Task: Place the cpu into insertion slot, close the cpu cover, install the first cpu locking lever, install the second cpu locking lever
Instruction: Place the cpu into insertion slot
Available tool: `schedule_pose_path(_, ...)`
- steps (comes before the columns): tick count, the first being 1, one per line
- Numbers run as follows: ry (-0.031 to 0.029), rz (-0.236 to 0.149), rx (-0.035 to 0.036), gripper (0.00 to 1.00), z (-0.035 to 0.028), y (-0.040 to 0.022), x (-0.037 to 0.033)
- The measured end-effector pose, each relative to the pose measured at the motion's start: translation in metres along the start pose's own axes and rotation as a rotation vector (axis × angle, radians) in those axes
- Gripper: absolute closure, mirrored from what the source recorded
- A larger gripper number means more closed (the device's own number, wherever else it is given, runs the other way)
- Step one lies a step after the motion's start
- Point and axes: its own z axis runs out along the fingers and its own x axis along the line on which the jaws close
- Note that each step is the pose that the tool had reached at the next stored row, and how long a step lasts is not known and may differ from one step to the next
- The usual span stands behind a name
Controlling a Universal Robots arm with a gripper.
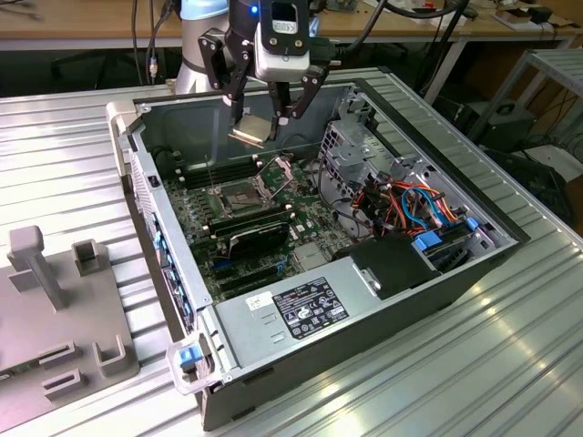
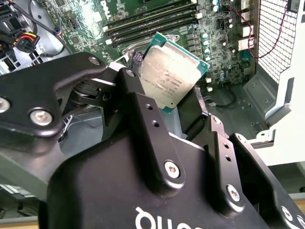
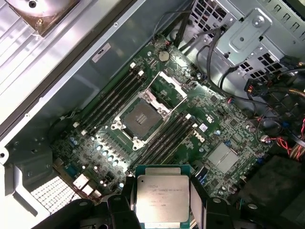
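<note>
On the ribbed metal table (image 1: pixel 510 364) sits an open computer case (image 1: pixel 173 123), and above it the gripper (image 1: pixel 264 120), fingers closed on the cpu (image 3: pixel 163 199), holds it in the air over the bare insertion slot (image 3: pixel 140 118), whose cpu cover (image 3: pixel 167 86) is lifted.

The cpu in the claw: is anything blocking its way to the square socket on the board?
Nothing visible does. The gripper holds the cpu clear in the air; the insertion slot lies bare, with the cpu cover swung open beside it.
</note>
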Motion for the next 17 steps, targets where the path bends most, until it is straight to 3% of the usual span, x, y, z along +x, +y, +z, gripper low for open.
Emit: schedule_pose_path(17, -0.0005, 0.012, 0.0002, 0.45, 0.0001, 0.0004, -0.0003)
